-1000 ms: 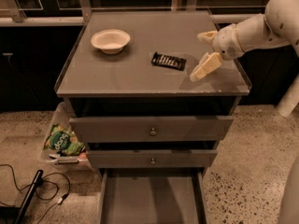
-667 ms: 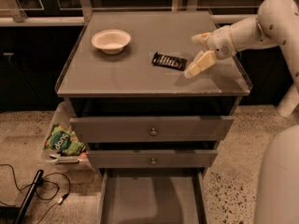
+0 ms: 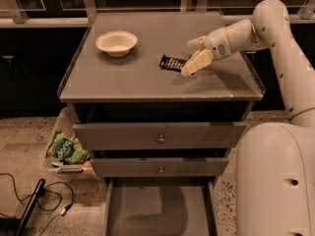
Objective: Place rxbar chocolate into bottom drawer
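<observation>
Tool [image 3: 187, 58] beside rxbar chocolate [image 3: 172, 63]

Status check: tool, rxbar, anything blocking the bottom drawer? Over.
Tool open, at camera-right end of rxbar chocolate, over cabinet top. Bar lying flat, not gripped. Bottom drawer pulled out, nothing blocking it.

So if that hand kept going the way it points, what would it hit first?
Probably the rxbar chocolate, lying flat on the cabinet top right in front of the open hand. The hand's height is hard to judge, so it might touch the top first.
</observation>
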